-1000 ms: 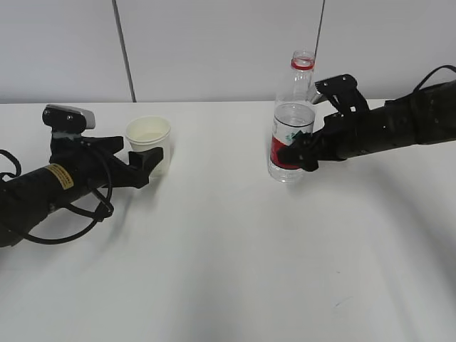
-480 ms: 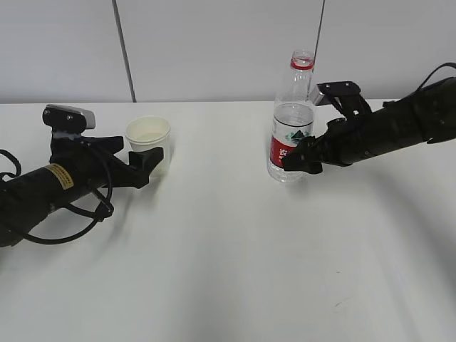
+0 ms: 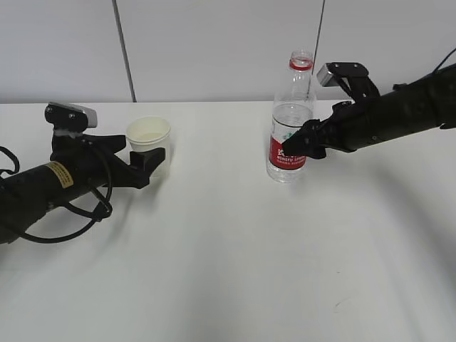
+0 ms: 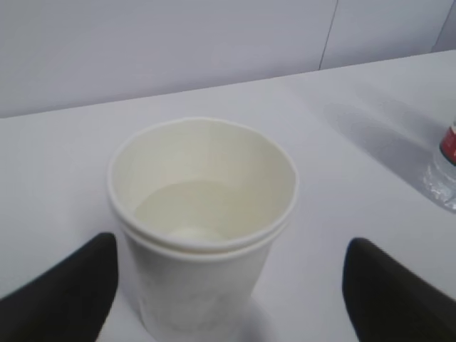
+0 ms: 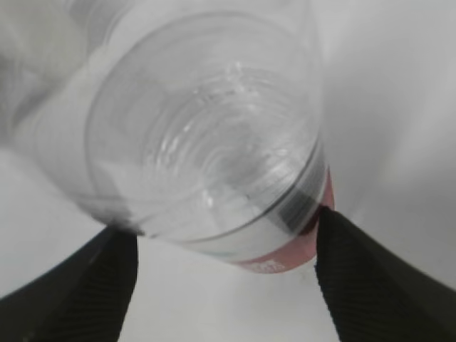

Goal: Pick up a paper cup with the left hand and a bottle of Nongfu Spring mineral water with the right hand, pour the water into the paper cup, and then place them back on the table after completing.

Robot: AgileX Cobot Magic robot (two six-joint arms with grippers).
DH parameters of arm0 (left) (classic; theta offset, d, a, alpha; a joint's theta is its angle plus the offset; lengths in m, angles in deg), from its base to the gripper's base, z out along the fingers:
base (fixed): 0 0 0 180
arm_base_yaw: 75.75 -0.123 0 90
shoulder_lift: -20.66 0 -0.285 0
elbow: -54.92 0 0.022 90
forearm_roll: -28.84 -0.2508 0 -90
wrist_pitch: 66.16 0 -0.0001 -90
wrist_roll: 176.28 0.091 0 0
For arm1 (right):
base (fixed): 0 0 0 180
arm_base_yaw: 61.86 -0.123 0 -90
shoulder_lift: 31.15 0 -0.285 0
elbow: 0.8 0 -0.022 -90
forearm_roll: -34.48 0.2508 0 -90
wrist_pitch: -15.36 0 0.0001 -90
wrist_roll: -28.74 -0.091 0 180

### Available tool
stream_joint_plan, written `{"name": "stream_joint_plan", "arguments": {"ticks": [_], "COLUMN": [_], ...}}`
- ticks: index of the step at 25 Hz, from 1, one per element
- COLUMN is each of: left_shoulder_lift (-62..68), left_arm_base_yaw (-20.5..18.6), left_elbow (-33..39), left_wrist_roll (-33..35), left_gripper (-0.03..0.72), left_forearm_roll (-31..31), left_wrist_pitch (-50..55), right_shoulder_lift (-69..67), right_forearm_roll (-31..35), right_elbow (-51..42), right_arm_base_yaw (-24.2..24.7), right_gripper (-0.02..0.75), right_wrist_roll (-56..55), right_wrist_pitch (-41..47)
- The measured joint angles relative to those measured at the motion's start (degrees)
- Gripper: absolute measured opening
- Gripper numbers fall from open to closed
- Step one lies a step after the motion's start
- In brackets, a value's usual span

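Observation:
A white paper cup [image 3: 148, 135] stands on the white table [image 3: 214, 242] at the left. My left gripper [image 3: 149, 162], on the arm with the yellow sticker, is open around the cup's lower part. In the left wrist view the cup [image 4: 203, 214] sits between the two black fingers [image 4: 64, 299], nearer the left one, with a wide gap on the right. An uncapped, partly full Nongfu Spring bottle [image 3: 290, 128] with a red label stands at centre right. My right gripper [image 3: 296, 148] is shut on its label band. In the right wrist view [image 5: 224, 228] both fingers touch the bottle [image 5: 206, 135].
A grey panelled wall runs behind the table's far edge [image 3: 214, 102]. The bottle's base shows at the right edge of the left wrist view [image 4: 445, 171]. Black cables loop beside the left arm [image 3: 71, 214].
My right arm's wrist has risen and the gripper has slid up the bottle's side. The bottle has barely moved. The left arm and the cup have barely moved.

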Motion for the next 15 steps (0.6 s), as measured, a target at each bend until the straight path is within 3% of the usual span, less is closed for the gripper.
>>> {"name": "stream_joint_plan", "arguments": {"ticks": [7,15], "left_shoulder_lift": [-2.0,-2.1], "left_arm_base_yaw": [0.0,0.0], "left_elbow": [0.0,0.1], "left_wrist_roll": [0.0,-0.5], "left_gripper": [0.585,0.585], "left_forearm_roll": [-0.7,-2.6], "left_wrist_pitch": [2.1,3.8], "right_shoulder_lift": [0.6,0.6], "right_forearm_roll": [0.0,0.0], "right_elbow": [0.0,0.0], "right_arm_base_yaw": [4.5,8.4], "right_gripper": [0.573,0.573], "right_wrist_roll": [-0.7,-1.0], "right_wrist_pitch": [-9.0,-13.3]}}
